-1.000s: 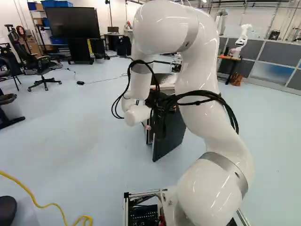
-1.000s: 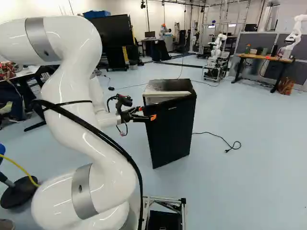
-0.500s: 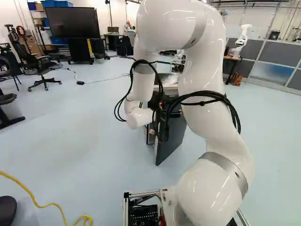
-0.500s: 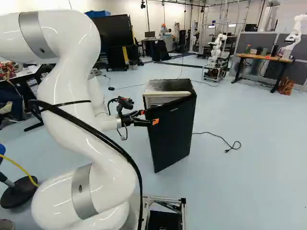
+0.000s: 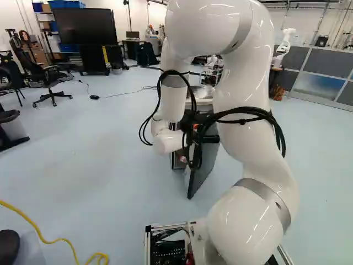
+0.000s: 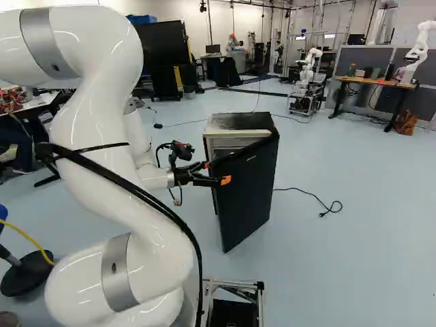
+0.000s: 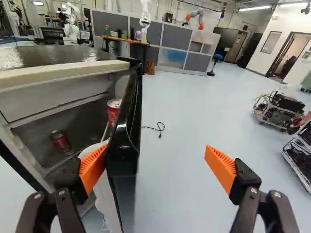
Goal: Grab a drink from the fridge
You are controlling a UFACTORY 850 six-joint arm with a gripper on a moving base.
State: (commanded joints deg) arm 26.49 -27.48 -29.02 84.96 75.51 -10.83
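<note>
While the black mini fridge [image 6: 238, 122] stands with its door [image 6: 248, 191] ajar, the gripper [image 6: 216, 172] is at that door's free edge, open, its orange pads [image 7: 221, 167] spread wide: one seems to touch the fridge door, the other is well apart from it. One red soda can [image 7: 113, 110] sits on the inner side of the fridge door; a second red can [image 7: 60, 141] is inside the fridge's compartment. A black power cord [image 7: 160, 128] lies on the floor beyond the fridge

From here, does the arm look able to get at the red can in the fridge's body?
Probably not: the door is only partly open, and the open gripper straddles its edge. The can itself shows through the gap.
</note>
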